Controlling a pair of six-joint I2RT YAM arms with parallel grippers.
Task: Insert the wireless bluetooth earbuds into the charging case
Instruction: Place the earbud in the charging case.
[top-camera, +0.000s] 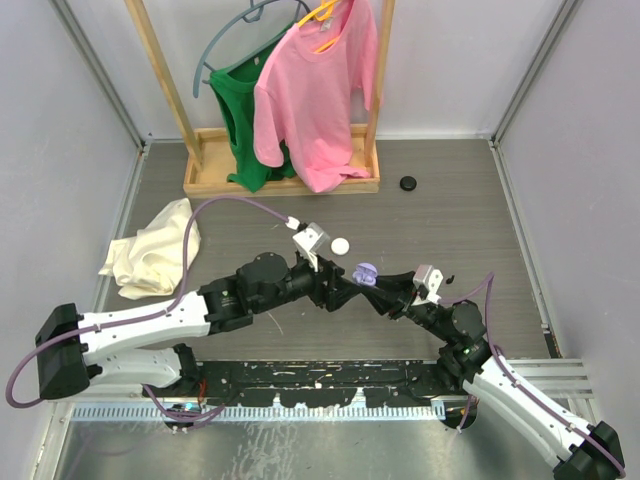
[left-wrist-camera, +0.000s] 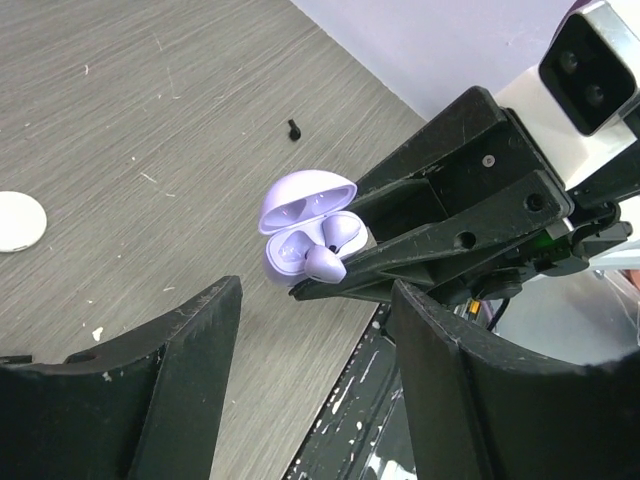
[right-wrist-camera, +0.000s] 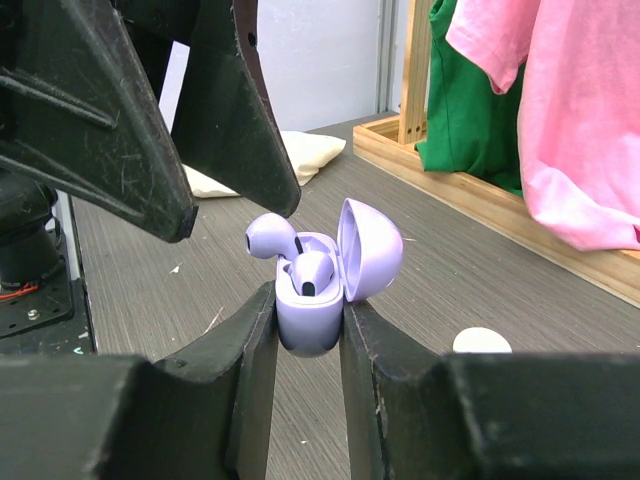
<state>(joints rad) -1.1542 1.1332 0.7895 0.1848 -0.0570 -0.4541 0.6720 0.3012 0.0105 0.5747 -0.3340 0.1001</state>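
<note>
The right pincer (right-wrist-camera: 308, 305) is clamped on the lilac case (right-wrist-camera: 308, 335), whose lid (right-wrist-camera: 370, 250) stands open. One earbud (right-wrist-camera: 312, 272) sits in its well. The second earbud (right-wrist-camera: 268, 236) perches half-out on the rim, tilted, its head leaning toward the left pincer (left-wrist-camera: 315, 295). That one hangs wide open and empty just above (the nearer free arm), with the tilted bud below its gap. It likely needs pressing down.

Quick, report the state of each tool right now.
Left tool: open, holding nothing.
Right tool: closed on the lilac charging case, whose lid is open.
</note>
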